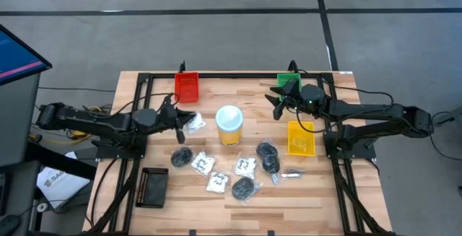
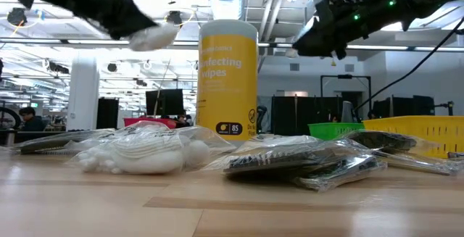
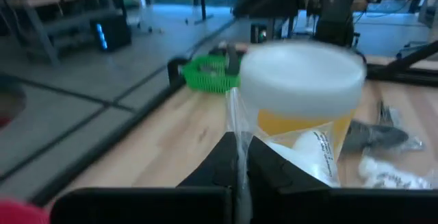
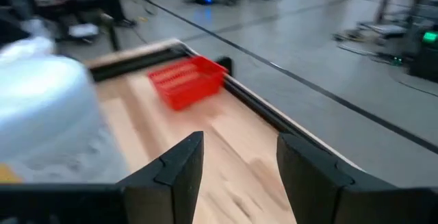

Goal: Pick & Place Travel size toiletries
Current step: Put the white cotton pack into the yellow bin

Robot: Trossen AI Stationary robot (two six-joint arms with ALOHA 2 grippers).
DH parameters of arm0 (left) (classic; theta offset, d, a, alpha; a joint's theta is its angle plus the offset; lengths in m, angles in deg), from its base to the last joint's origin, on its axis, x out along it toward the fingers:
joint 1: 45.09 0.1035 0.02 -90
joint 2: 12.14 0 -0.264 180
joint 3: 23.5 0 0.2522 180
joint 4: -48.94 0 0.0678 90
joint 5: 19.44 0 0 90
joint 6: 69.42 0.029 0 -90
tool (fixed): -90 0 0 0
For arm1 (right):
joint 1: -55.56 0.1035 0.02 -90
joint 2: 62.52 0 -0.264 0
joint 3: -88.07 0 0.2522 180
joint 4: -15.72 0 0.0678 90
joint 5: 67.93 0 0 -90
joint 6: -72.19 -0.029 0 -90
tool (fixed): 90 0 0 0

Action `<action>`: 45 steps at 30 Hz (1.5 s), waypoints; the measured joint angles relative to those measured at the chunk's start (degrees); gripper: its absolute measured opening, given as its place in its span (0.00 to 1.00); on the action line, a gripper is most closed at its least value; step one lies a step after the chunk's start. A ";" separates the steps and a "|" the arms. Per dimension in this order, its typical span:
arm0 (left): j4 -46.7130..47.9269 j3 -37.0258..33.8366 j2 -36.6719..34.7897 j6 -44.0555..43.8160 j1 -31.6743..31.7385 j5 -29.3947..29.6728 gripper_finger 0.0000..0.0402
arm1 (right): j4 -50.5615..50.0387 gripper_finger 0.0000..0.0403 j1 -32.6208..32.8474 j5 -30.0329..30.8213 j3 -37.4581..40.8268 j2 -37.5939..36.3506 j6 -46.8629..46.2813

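Note:
Several toiletries lie flat on the table in front of the yellow tub (image 1: 229,126): white sachets (image 1: 203,164), dark round bundles in clear bags (image 1: 244,187) and a silvery bit (image 1: 291,172). My left gripper (image 1: 180,125) hovers left of the tub, shut on a clear bag with white contents (image 1: 194,124). The low view shows that bag (image 2: 152,35) up in the air. My right gripper (image 1: 278,103) hangs open above the table, near the green tray (image 1: 289,83) and to the right of the tub, with nothing between its fingers (image 4: 179,166). My left gripper pinches the clear film at the bag's edge (image 3: 239,138) between its two fingers. The white contents (image 3: 311,152) sit beyond the fingertips on the tub's side. The bag is lifted clear of the table (image 2: 152,35).
The red tray (image 1: 187,86) sits at the far edge left of centre, the green tray at the far right, the yellow tray (image 1: 300,136) on the right and the black tray (image 1: 152,187) near left. The tall tub stands between the two grippers. Black frame rails (image 1: 137,106) border the table.

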 joint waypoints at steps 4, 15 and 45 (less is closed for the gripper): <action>0.13 4.78 2.25 5.34 -2.04 2.36 0.01 | 2.97 0.43 0.00 -3.24 0.00 0.00 -1.22; 0.21 18.97 17.79 16.93 -4.04 5.09 0.01 | 6.83 0.43 3.34 -7.65 -0.75 0.02 -3.27; -0.77 42.92 42.75 33.53 -5.52 5.83 0.01 | 11.14 0.43 16.96 -7.67 -5.42 4.24 -4.15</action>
